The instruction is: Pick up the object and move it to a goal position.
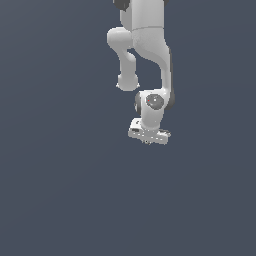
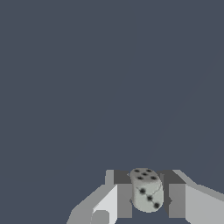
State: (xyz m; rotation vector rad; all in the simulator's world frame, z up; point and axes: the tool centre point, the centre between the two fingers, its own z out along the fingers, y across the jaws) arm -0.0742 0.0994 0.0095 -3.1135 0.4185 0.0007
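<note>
No brand, label or lettering readable anywhere. The only markings are the black pips on the object (image 2: pixel 146 189), a pale whitish die with rounded corners: one face shows a cluster of about five or six pips, the adjoining face a diagonal row of three.

Wrist view: the die sits directly between the two fingers (image 2: pixel 124 200) of the end effector (image 2: pixel 146 199). Dark pads flank it on both sides, and each pad looks to be touching or all but touching a side of the die. The die is slightly tilted, not square to the fingers. End effector is closed on the die, gripping it.

Exterior view: the white Panda arm (image 1: pixel 150 45) comes down from the top of the picture, a little to the exterior view's right of centre. Its wrist joint bends down to the hand, and the end effector (image 1: pixel 148 140) points down at the bottom of the arm. The die itself is too small to pick out here; at most a faint speck at the fingertips, which I cannot separate from the fingers.

The surroundings are a flat, uniform dark blue-grey in both views. No edge, shadow or surface texture shows, so I cannot tell whether the end effector and die rest on the surface or hang above it.
</note>
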